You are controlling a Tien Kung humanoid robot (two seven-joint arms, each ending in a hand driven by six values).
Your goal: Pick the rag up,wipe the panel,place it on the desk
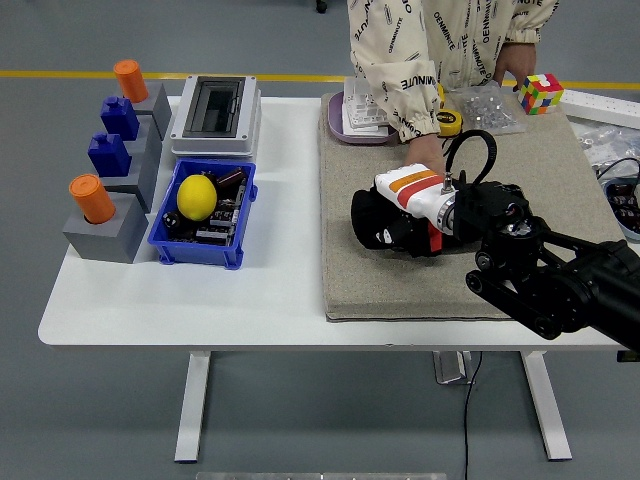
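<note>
Legibly "OENMINUTE" on person's sleeve [400,60]

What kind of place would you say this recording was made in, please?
Probably a robotics lab or workshop floor: a white table on grey flooring with a yellow line, a blue parts bin, and an electrical enclosure box.

Text: black letters are repeating across the person's cream shirt [420,40], appearing to read "OENMINUTE", exact spelling unsure | Elsewhere: nothing legible is showing on the table's [280,290] objects or robot
</note>
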